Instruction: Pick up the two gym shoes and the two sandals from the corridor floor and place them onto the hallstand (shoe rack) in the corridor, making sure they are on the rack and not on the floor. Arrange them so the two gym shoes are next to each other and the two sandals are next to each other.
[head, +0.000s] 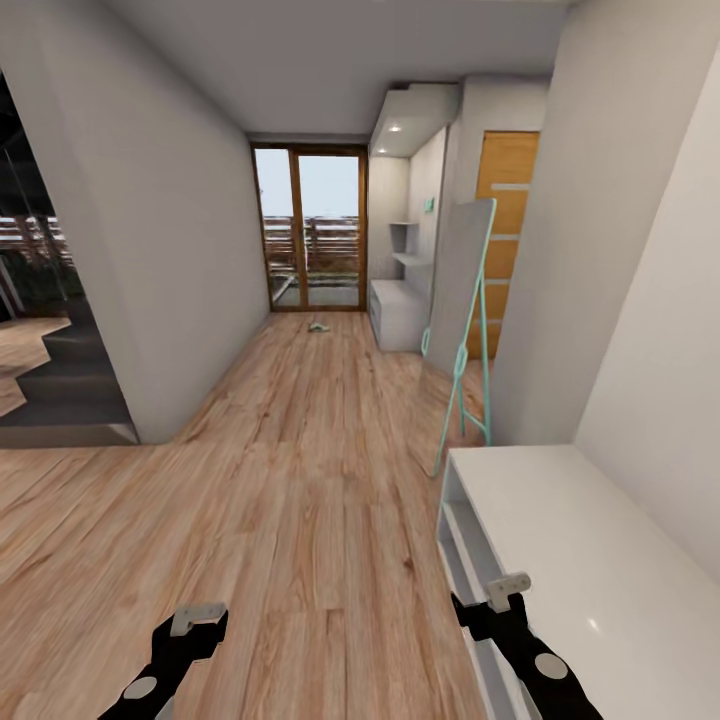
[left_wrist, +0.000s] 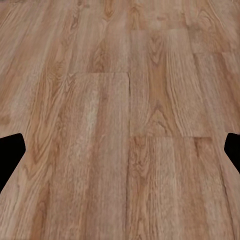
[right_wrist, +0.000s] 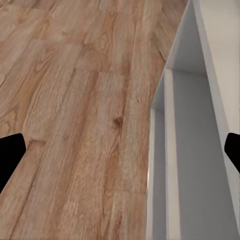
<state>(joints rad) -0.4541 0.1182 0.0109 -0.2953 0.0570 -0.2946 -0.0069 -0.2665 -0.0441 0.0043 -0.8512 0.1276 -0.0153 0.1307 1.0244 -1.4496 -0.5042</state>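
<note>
The wood-plank floor (head: 300, 480) ran long and bare. A smooth white bench (head: 560, 540) sat nearby; the far shoe rack (head: 397, 312) stood beside a small shoe (head: 318, 326). Left gripper (head: 198, 612) and right gripper (head: 508, 587) were wide apart, holding nothing.

Both arms end in matte black shells with smooth, rounded contours. The left arm (head: 165, 665) carries a round light-grey disc set into its black casing, and a pale grey, blocky bracket caps its tip. The right arm (head: 530, 655) matches it: the same black housing, a similar grey disc on its upper face, and a small light-grey angular piece at the end. In each wrist view the jaws show as plain black wedges at the frame's two sides.
</note>
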